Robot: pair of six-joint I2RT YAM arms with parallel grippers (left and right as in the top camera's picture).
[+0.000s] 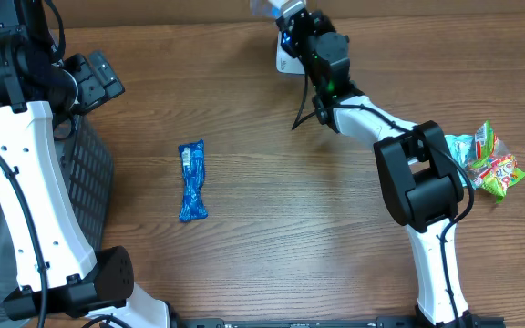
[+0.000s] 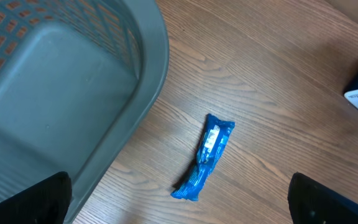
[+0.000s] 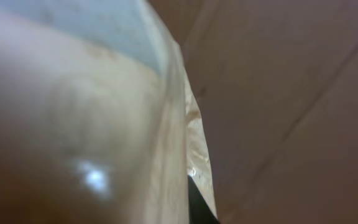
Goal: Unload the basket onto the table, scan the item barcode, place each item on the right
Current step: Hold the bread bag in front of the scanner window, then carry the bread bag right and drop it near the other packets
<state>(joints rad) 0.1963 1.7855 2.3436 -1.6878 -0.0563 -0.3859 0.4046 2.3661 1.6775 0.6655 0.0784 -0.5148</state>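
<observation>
Finding: the right claw (image 1: 290,18) is at the far desk (image 1: 272,246) edge, well beyond the blue packet (image 1: 191,180) and to its right. It is pressed together and appears to pinch a pale wrapper (image 3: 104,124), which fills the wrist view too close and blurred to read.

A white device (image 1: 285,62), probably the scanner, sits just under that claw. No barcode or scan light is visible, so the scan cannot be confirmed as done.

The left claw (image 2: 179,205) is spread wide and empty, hanging left of the blue packet above the grey basket (image 2: 73,93).

Outstanding, in my judgement: present the code, then deal with the blue packet and the green packets (image 1: 495,169) far to its right.
</observation>
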